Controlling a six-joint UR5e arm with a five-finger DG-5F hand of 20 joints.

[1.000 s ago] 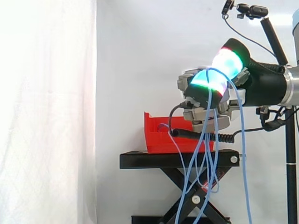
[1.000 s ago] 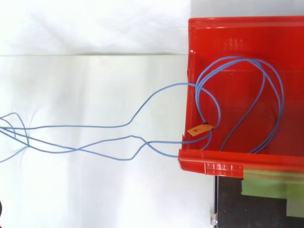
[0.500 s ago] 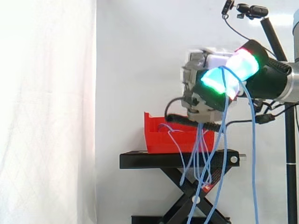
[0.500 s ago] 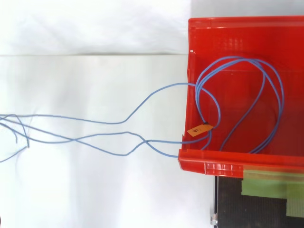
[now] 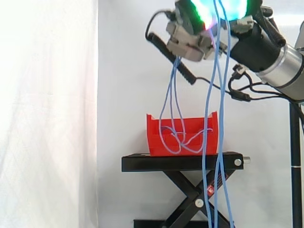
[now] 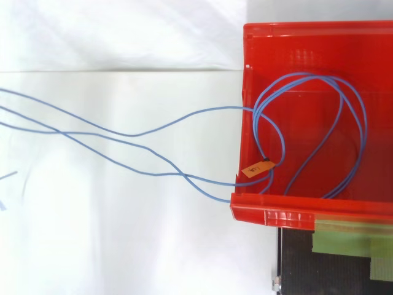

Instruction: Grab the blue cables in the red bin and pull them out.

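In the red bin (image 6: 276, 212), blue cables (image 6: 301, 75) looped, strands trailing left over its wall.

The hand (image 5: 190, 37) has risen from just above the red bin (image 5: 154, 142) to the top of the side view. The blue cables (image 5: 174, 90) it holds now run steeply up from the bin. Seen from above, the strands outside the bin have drawn straighter.

No legible text, orange tag (image 6: 256, 168) on blue cables (image 6: 301, 74) unreadable
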